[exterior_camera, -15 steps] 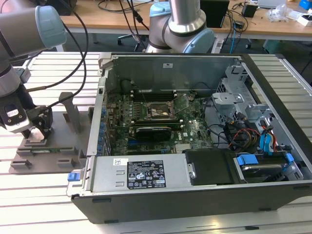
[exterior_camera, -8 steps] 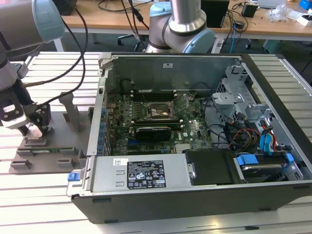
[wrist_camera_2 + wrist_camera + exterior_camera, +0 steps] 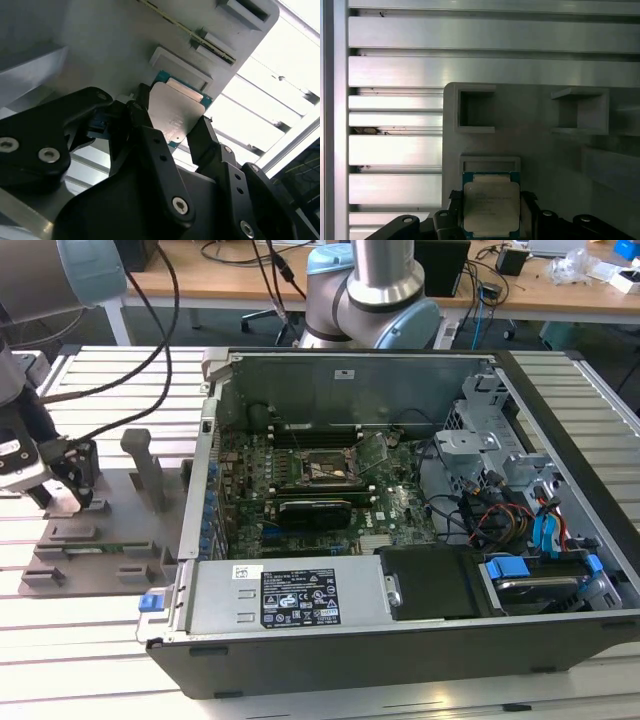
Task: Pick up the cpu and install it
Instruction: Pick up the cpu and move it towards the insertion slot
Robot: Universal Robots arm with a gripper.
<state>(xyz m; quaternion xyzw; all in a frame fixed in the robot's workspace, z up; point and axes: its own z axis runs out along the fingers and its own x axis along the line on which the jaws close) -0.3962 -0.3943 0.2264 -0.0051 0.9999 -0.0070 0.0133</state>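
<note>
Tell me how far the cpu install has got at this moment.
Done: the hand is at the grey fixture on the exterior view's left. In hand: in both wrist views it is closed on the cpu, by a fixture pocket. Left: lifting clear and seating; the cpu is not in the motherboard socket.

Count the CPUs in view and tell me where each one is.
1. The cpu sits at the gripper, against the grey fixture plate, seen in both wrist views. Another could be hidden among the parts inside the computer case.
</note>
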